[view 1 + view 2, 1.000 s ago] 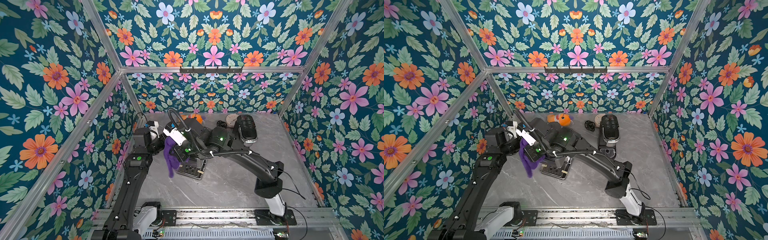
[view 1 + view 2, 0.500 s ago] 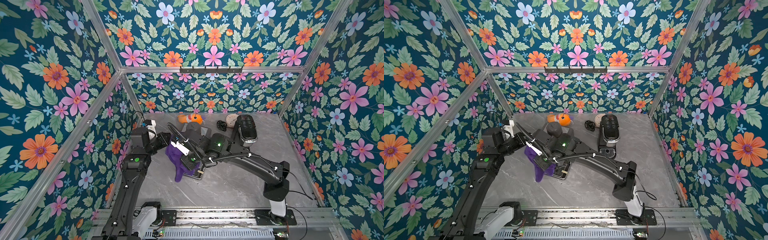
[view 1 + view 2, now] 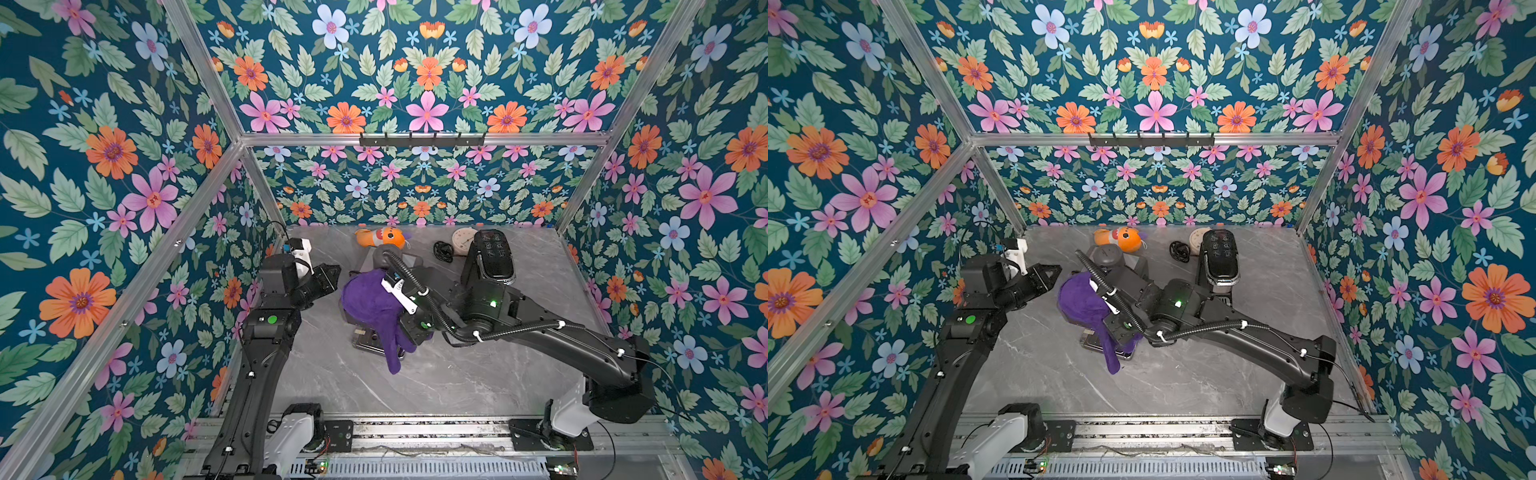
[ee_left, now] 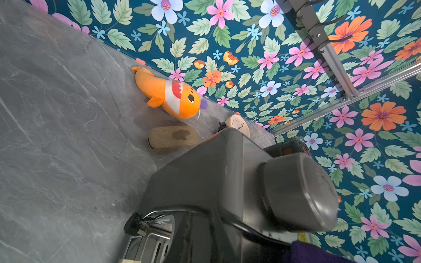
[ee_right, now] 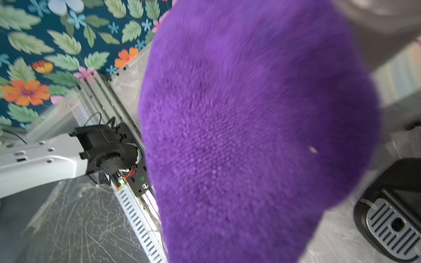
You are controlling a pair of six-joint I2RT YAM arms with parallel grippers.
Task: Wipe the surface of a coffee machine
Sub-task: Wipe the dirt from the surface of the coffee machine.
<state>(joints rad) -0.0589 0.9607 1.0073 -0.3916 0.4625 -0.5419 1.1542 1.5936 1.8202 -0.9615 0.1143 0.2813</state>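
Right wrist view: right tool (image 3: 404, 329), clamped on purple cloth (image 5: 250, 136), apparently mid-wipe; next stroke needs pressure on coffee machine (image 4: 205, 193) below.

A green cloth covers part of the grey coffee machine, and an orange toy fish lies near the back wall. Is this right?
No: the cloth is purple, not green, as both top views show. The coffee machine and toy fish are as you say.
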